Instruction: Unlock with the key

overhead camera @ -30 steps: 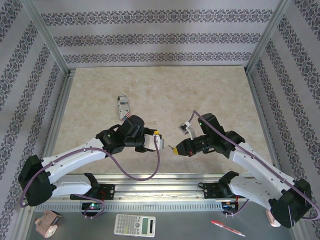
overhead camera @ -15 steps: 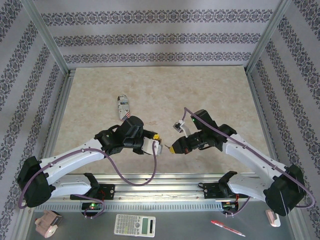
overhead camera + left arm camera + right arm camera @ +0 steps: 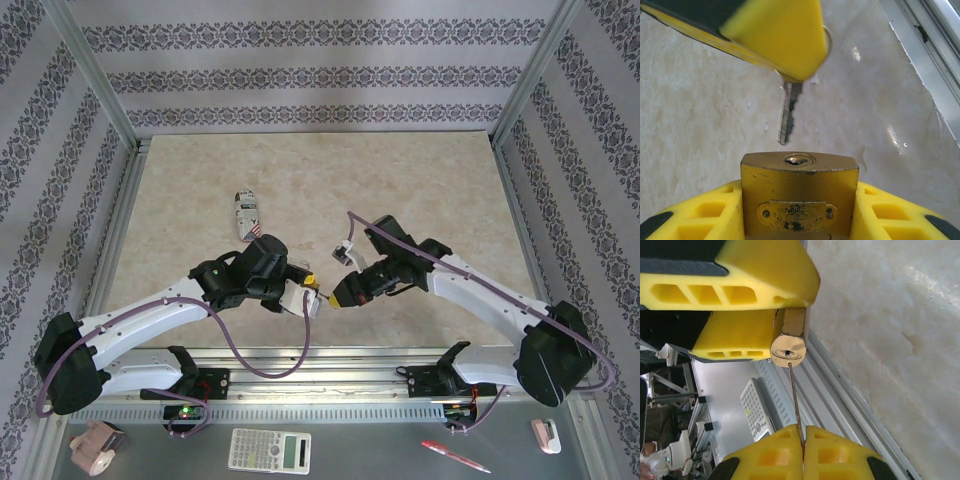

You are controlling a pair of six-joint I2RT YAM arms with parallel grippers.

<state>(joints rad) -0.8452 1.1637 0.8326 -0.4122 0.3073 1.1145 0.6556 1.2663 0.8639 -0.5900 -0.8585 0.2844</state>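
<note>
Near the front edge of the table [image 3: 330, 180], between the two arms and apparently held clear of its surface: one lock-and-key pair, in use.

Item 1. Brass padlock [image 3: 799, 200]. Squarish body with an oval maker's plate on the face. The keyway [image 3: 799, 160] sits in the end turned toward the opposite arm. The left end effector [image 3: 309, 294] clamps the body, its yellow pads [image 3: 885, 215] pressed on both flanks at a middling spread. The shackle is hidden, so locked or unlocked cannot be told.

Item 2. Key [image 3: 788, 112]. Thin pale-metal blade, toothed along one edge. Its head is pinched in the right end effector [image 3: 340, 297], whose jaws are fully closed on it. The blade points at the keyway. The left wrist view shows the tip just short of the slot and slightly to one side of centre. The right wrist view shows the tip at the face of the round cylinder. Whether it has begun to enter cannot be told.

Step in hand, as judged: alignment and first insertion. Lock secured, key presented, nothing turned.

Next move calls for:
- a small sideways correction to bring the tip onto the slot;
- the blade's flat matched to the slot's direction;
- a straight push along the blade until seated;
- only then a twist of the right wrist against a firm left grip.

Risk: pushed off-axis, the thin blade may bend or slip in the pinch.
</note>
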